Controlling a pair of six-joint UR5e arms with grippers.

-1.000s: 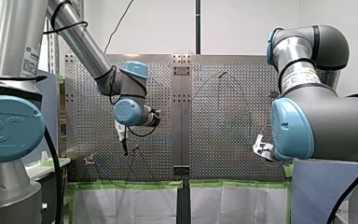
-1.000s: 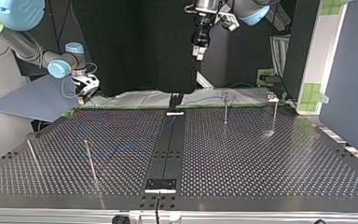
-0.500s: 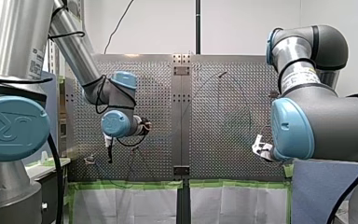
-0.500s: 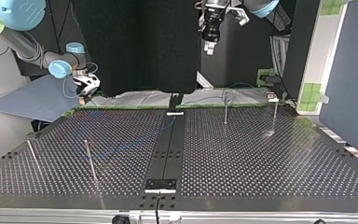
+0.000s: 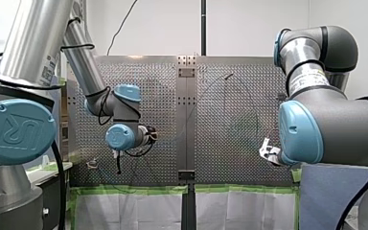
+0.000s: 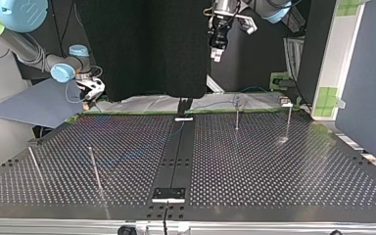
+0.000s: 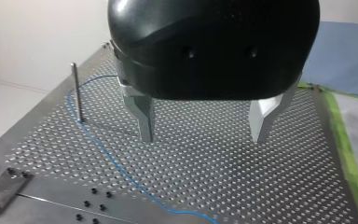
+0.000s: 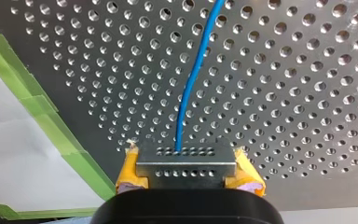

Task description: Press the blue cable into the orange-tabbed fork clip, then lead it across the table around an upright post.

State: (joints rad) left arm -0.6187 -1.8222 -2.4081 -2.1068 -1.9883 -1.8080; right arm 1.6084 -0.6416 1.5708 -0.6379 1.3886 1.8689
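Cable (image 8: 193, 79) lay slack on the table (image 6: 274, 166). One end looked pinched between the yellow pads of the right gripper (image 8: 186, 163), and the rest ran past the foot of a post (image 7: 76, 91) and under the left gripper (image 7: 203, 137). That claw was spread wide and empty, hanging above the table.

Over the last second the right arm had swung toward the front view's left and sunk lower, while the left arm had stayed put. I judged this a move toward the clip end, so nothing had yet been pressed in.

Count: one cable, two arms, two grippers and four posts in the top view. One likely clip (image 6: 286, 102) sat at that view's far right edge, its orange tab too small to tell.
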